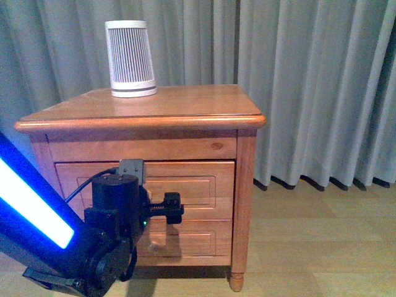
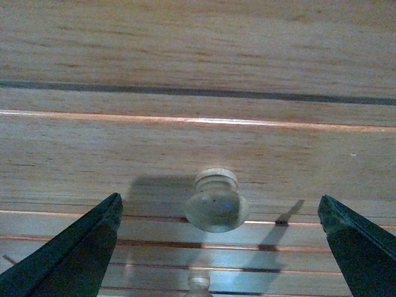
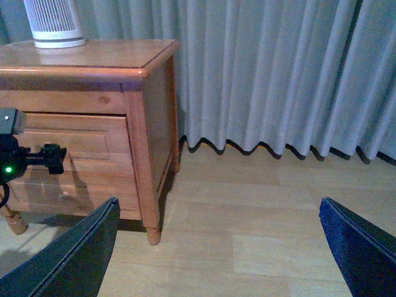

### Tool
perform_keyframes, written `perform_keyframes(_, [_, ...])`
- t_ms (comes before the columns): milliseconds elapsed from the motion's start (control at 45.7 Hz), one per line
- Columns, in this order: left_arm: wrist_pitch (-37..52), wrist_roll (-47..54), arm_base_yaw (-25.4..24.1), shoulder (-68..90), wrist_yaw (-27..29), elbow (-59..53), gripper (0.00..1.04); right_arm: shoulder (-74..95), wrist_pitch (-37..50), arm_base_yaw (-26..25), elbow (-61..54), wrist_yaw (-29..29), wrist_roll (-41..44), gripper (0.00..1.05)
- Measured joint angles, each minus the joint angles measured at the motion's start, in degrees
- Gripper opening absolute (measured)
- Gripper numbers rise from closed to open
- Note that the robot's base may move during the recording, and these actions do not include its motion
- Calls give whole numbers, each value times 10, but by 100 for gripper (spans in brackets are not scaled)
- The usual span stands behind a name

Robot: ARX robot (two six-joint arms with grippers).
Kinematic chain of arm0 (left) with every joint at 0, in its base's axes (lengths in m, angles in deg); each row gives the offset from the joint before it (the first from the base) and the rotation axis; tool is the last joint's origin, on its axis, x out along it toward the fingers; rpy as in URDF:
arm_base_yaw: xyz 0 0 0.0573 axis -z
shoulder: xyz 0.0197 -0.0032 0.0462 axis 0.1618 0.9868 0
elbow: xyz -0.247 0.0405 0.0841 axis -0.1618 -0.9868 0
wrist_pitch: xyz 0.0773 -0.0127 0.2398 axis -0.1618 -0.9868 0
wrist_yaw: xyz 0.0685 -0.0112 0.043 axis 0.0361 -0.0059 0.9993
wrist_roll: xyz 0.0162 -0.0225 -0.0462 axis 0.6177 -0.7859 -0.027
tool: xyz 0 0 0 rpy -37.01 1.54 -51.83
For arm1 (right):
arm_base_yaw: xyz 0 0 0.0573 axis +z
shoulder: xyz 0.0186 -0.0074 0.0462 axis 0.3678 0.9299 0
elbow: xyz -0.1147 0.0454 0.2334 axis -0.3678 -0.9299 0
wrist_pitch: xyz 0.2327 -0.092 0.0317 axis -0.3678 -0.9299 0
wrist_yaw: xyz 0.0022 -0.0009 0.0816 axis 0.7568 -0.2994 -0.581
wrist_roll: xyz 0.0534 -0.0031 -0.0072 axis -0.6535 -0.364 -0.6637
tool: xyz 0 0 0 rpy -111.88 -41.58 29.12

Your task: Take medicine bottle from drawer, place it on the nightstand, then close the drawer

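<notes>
The left gripper (image 2: 218,199) is gaping wide, empty, its fingers (image 2: 74,247) flanking the knob (image 2: 216,207) without contact. The drawer (image 1: 198,179) is sitting closed in the nightstand (image 1: 161,105), at 5 o'clock from the slatted device (image 1: 130,59). The right gripper (image 3: 216,207) is hanging fully spread, empty.

Free room around knob (image 2: 216,207), drawer (image 2: 322,154) behind

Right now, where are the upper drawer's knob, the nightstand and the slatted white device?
drawer knob (image 2: 216,209): left wrist view, its rounded face.
nightstand (image 1: 185,102): front view, bare top surface.
white slatted device (image 1: 130,55): front view, middle of its slatted wall.
</notes>
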Motion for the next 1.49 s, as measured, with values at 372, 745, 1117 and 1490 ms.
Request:
perform_keyframes(372, [-15, 1, -3, 11, -5, 27, 86, 0, 0, 0, 0, 0, 0, 98])
perform_keyframes(745, [-19, 0, -6, 14, -5, 29, 27, 0, 0, 0, 0, 0, 0, 98])
perform_keyframes(1117, [19, 0, -10, 7, -14, -9, 26, 0, 0, 0, 0, 0, 0, 98])
perform_keyframes(1490, [112, -29, 9, -59, 14, -177, 26, 0, 0, 0, 0, 0, 0, 98])
